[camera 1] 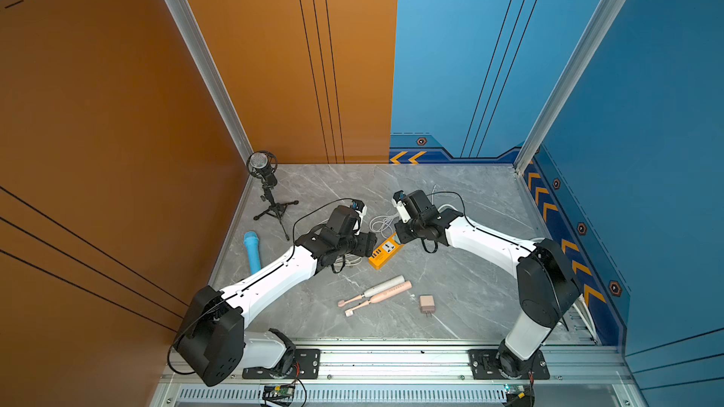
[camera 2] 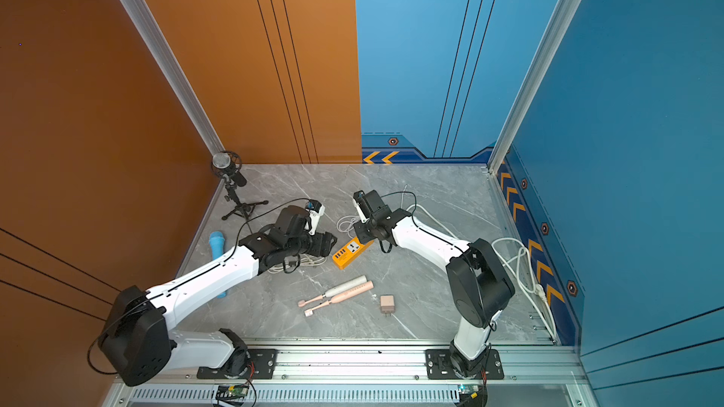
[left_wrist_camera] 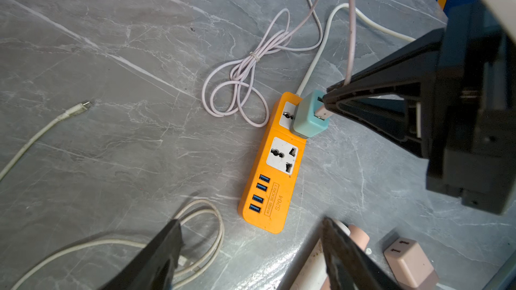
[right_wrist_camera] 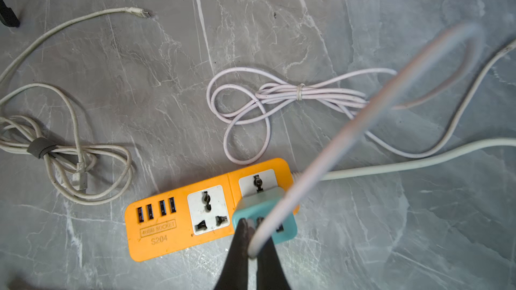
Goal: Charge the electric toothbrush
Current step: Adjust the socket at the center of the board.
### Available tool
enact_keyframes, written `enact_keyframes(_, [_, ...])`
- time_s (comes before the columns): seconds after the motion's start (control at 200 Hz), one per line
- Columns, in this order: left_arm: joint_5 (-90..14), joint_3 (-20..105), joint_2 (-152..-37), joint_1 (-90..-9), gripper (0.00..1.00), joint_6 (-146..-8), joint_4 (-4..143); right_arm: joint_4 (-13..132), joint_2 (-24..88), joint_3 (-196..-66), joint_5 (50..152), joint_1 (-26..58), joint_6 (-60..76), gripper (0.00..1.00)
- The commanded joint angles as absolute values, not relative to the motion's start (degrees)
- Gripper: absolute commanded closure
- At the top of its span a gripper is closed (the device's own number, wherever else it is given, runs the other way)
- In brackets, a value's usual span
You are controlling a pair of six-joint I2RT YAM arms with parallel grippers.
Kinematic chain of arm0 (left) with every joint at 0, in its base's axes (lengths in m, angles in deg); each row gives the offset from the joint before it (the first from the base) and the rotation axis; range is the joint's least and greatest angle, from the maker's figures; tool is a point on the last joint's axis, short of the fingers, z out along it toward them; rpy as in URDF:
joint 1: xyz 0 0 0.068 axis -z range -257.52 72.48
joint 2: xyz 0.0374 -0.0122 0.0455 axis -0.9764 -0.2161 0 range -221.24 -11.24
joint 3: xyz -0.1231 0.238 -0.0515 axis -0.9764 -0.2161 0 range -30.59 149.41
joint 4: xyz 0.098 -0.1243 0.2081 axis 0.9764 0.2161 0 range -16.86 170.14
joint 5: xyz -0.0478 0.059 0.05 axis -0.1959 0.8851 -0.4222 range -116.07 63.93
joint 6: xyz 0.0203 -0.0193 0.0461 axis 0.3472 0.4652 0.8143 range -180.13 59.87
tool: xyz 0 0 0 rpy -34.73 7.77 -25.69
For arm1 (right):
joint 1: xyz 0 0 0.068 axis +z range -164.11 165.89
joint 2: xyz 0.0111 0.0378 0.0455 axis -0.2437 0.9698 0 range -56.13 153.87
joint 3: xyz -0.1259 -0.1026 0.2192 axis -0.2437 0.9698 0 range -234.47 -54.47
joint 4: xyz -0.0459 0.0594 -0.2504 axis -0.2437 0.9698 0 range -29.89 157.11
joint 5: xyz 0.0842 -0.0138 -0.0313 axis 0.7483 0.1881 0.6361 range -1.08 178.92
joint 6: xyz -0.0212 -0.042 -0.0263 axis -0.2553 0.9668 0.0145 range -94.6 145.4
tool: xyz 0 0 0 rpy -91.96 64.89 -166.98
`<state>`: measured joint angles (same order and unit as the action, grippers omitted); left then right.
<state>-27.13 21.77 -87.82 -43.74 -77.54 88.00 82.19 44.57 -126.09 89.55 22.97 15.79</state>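
Observation:
Two electric toothbrushes, a white one [camera 1: 382,287] and a pink one [camera 1: 386,297], lie side by side on the marble table, near the front. An orange power strip [right_wrist_camera: 167,224] has a teal adapter [right_wrist_camera: 282,227] plugged into its end socket. My right gripper [right_wrist_camera: 252,246] is shut on the USB plug [left_wrist_camera: 321,112] of a pale lilac cable [right_wrist_camera: 300,92]. The plug's tip is at a port on the adapter's top; how deep it sits is unclear. My left gripper [left_wrist_camera: 251,246] hangs open and holds nothing, over the table between the strip and the toothbrush handles [left_wrist_camera: 360,237].
A pink wall adapter [camera 1: 426,304] lies right of the toothbrushes. A bundled white cable [right_wrist_camera: 42,147] sits left of the strip, under my left arm. A blue microphone [camera 1: 252,250] lies at the left side, and a black microphone on a tripod [camera 1: 264,174] stands at the back left.

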Motion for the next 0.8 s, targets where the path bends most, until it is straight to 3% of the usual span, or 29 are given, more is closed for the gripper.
enact_keyframes(0.0, [-25.99,22.00,-86.49,-44.39,0.21,-76.83,88.81,103.22,51.73,-119.90,85.81,22.49,12.82,1.00])
enact_keyframes(0.611, [-25.55,20.95,-85.01,-44.40,0.21,-77.82,88.84,96.61,50.66,-109.54,85.25,22.06,4.10,1.00])
enact_keyframes(0.796, [-25.47,21.44,-84.86,-44.30,0.21,-78.19,88.70,94.45,49.66,-114.28,83.51,23.63,4.92,1.00])
